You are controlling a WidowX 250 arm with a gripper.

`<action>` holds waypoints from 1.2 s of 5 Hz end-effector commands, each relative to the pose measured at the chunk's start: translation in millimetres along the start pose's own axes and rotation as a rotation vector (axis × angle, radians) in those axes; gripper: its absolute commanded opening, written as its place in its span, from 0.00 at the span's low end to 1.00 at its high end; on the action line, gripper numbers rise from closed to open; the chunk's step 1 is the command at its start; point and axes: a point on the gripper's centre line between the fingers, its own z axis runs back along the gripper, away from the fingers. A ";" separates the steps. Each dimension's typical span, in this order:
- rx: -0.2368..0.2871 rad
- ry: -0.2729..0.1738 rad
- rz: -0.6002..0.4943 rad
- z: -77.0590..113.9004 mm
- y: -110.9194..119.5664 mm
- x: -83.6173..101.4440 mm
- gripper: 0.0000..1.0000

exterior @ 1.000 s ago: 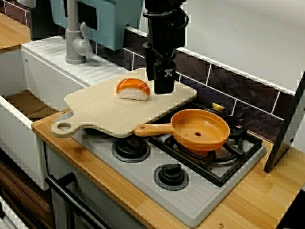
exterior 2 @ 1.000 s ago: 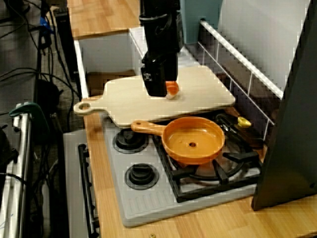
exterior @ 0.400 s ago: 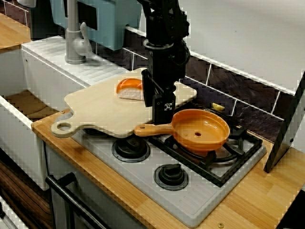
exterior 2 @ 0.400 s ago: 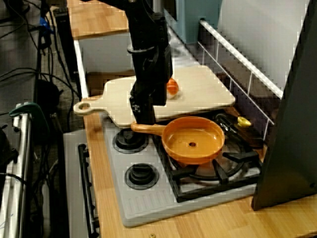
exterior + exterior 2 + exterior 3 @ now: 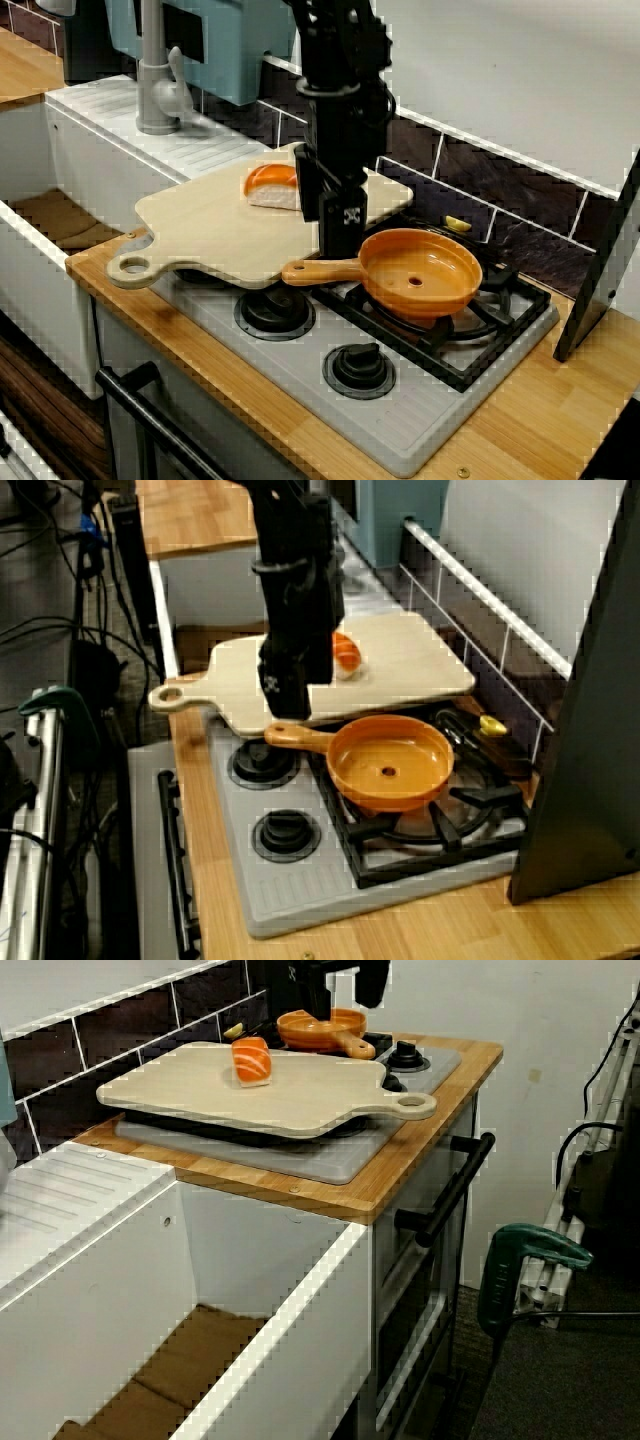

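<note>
The orange pan [image 5: 420,272] was round and shallow, with a small dark spot near its middle and a long handle [image 5: 322,270] pointing left. It sat on the black grate [image 5: 480,330] at the far right of the stove [image 5: 300,370], its handle end at the near right edge of the cutting board [image 5: 200,225]. The gripper [image 5: 341,250] hung straight down from an upright black arm [image 5: 345,90], right over that handle end (touching or not, I could not tell). How far its fingers stood apart did not show. Just behind it on the board lay a salmon sushi piece [image 5: 345,655].
</note>
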 end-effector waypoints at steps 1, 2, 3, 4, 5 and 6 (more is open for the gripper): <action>0.037 -0.072 0.023 31.7 19.7 -9.4 1.00; 0.077 -0.084 0.001 45.2 45.5 -18.6 1.00; 0.090 -0.100 -0.004 40.8 63.9 -28.9 1.00; 0.097 -0.111 -0.054 34.7 80.4 -30.7 1.00; 0.087 -0.104 -0.096 21.4 84.9 -25.6 1.00; 0.068 -0.119 -0.141 19.3 86.3 -18.2 1.00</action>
